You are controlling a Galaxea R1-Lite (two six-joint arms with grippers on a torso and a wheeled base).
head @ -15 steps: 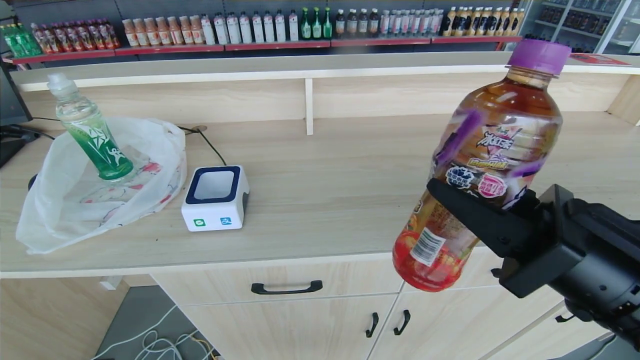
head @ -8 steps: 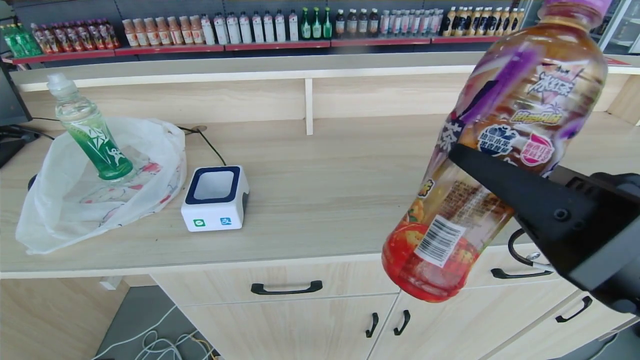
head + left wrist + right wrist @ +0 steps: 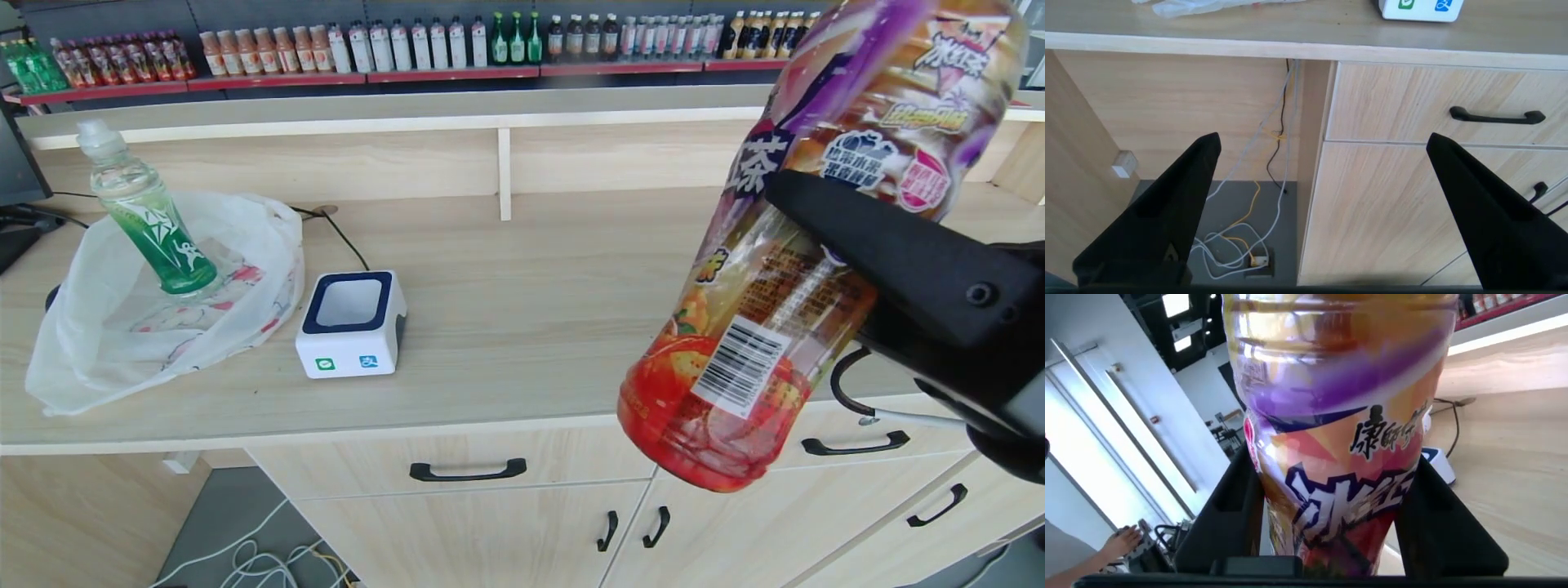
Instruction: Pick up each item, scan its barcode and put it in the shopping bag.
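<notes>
My right gripper is shut on an iced tea bottle with a purple and orange label, held high and close to the head camera, over the counter's front right. Its barcode faces the camera near the red base. From the right wrist the bottle sits between both black fingers. A white scanner box stands on the counter, centre left. A white shopping bag lies at the left with a green-labelled bottle leaning in it. My left gripper hangs open just above the counter edge, in front of the cabinet.
A raised wooden ledge runs along the counter's back, with a thin divider at its middle. A black cable runs behind the scanner. Drawers with black handles sit under the counter. Shelves of bottles line the far wall.
My right gripper has lifted the iced tea bottle up and closer to the head camera, so its cap has left the picture and the barcode has turned more into view. Everything on the counter stays put.
</notes>
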